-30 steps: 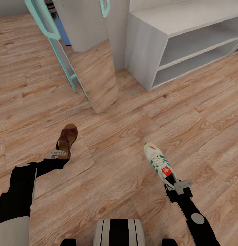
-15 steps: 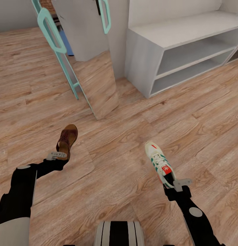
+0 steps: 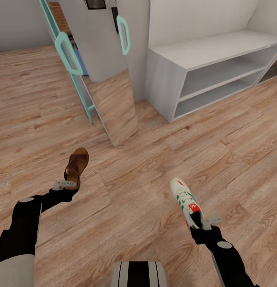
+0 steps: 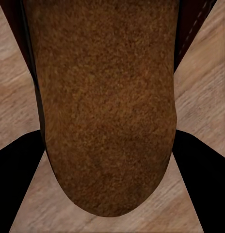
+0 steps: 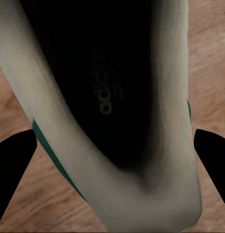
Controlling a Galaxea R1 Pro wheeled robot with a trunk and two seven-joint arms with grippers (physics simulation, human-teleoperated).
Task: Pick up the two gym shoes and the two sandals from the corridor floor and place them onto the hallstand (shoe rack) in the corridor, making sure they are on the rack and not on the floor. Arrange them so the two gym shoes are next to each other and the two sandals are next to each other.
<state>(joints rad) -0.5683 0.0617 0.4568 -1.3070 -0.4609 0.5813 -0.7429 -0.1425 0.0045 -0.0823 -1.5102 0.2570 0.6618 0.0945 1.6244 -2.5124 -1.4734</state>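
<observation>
A dark brown leather sandal [image 3: 77, 166] is clamped at the heel by the left gripper [image 3: 64, 185], a white green-striped sneaker [image 3: 186, 202] by the right gripper [image 3: 208, 221]; the pale grey hallstand [image 3: 166, 89], well ahead, is seen bare, so placing remains

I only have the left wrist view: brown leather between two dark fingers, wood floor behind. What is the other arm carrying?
Observer: The right gripper is shut on a gym shoe, held at its heel, toe pointing forward.
Operator: Is the hallstand ahead of us?
Observer: Yes, the hallstand stands ahead on the right, with two open shelf slots, both bare.
Operator: How does my sandal sit in the grip?
Observer: The left gripper holds the sandal at its heel end, toe pointing forward toward a leaning mirror.
</observation>
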